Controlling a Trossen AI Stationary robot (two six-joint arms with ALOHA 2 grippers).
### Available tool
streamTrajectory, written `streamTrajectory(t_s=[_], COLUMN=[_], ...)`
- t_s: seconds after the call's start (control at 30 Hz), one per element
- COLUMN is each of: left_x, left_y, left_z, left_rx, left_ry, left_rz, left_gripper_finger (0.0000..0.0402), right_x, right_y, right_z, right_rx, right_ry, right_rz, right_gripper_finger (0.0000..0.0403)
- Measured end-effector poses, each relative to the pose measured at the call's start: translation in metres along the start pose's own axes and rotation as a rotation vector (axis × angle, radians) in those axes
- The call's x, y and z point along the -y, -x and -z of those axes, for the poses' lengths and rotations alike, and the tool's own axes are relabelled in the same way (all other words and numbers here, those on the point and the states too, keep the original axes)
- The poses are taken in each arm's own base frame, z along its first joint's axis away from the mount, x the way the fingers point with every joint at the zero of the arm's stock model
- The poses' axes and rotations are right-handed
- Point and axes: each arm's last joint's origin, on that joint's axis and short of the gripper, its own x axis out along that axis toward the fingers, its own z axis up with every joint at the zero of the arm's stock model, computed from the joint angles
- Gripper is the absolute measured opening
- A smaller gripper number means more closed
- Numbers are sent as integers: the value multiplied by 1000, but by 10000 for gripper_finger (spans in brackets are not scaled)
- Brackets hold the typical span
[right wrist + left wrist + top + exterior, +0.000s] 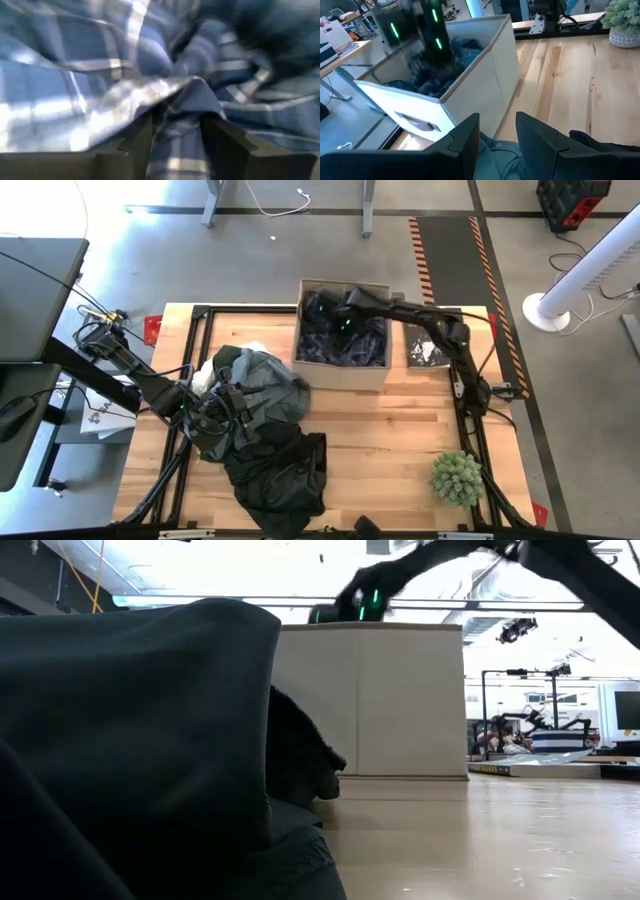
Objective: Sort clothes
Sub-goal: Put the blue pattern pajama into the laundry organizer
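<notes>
The navy-and-white plaid shirt (345,340) lies inside the tan cardboard box (340,375) at the table's far middle. My right gripper (318,308) reaches down into the box and is part open around the shirt (150,65). The grey-green garment (262,385) lies heaped at the left middle, over the black garment (285,472), which spreads toward the near edge. A bit of the white garment (203,377) shows at the heap's left. My left gripper (215,408) is above the heap, part open and empty. My left gripper has nothing between its two fingers, coming at the heap from the table's left side. The grey-green garment lies on the table and on the black one. My right gripper has a raised fold of the plaid shirt (175,107) between its two fingers, coming from above into the box. The shirt lies crumpled in the box around the fingers.
A black book (428,352) lies right of the box. A small green potted plant (457,478) stands near the right front corner. Bare wood lies between the clothes heap and the plant. The right arm (400,570) spans over the box's rim.
</notes>
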Motion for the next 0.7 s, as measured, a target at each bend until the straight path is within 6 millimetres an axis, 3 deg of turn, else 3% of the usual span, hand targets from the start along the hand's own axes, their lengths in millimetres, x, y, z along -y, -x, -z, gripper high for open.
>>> streamTrajectory(t_s=[0.07,0.33,0.57,0.7], left_x=[0,0,0,0], left_y=[0,0,0,0], left_z=[0,0,0,0], left_rx=[0,-2,-2,-2], left_ry=[0,-1,-2,-1], left_rz=[0,1,1,1], left_gripper_finger=[124,124,124,124], right_x=[7,16,-12,-28], right_y=[32,107,122,108], right_z=[0,9,-5,-27], right_rx=[6,-26,234,435], right_ry=[-32,-89,0,21], right_rz=[12,43,88,30], right_gripper_finger=[169,169,169,169])
